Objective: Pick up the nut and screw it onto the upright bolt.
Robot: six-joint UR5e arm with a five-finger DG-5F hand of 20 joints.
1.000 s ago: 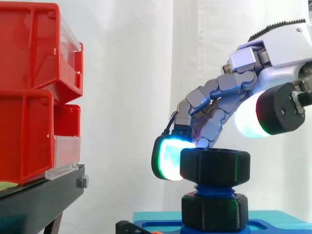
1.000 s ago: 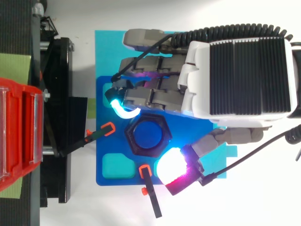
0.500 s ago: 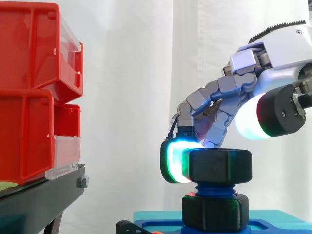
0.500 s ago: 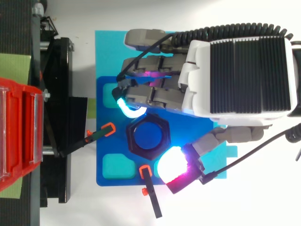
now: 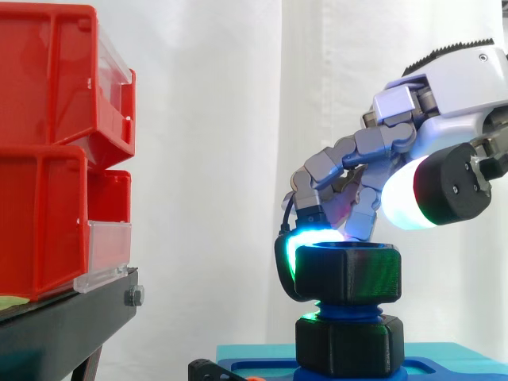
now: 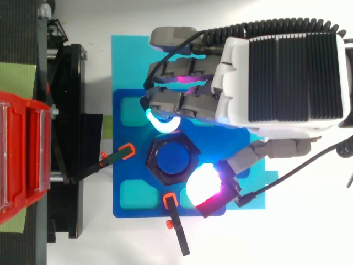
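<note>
The nut (image 5: 347, 274) sits on top of the bolt (image 5: 347, 311), level as far as I can see, with blue thread showing between it and the black base (image 5: 347, 345) on the blue plate (image 6: 126, 171). So the pick-up is done and the step in hand is the screwing.

The hand (image 6: 287, 72) reaches in from the right, its fingers curled over the nut. One glowing pad (image 5: 287, 252) presses the nut's far-left face. The thumb pad (image 6: 201, 185) is at the near-right corner, but from the side it hangs higher than the nut — whether it touches, I cannot tell.

Next comes more turning: a fresh hold on opposite faces, then a twist about the bolt's axis with light downward pressure, keeping the nut level so the thread does not cross.
</note>
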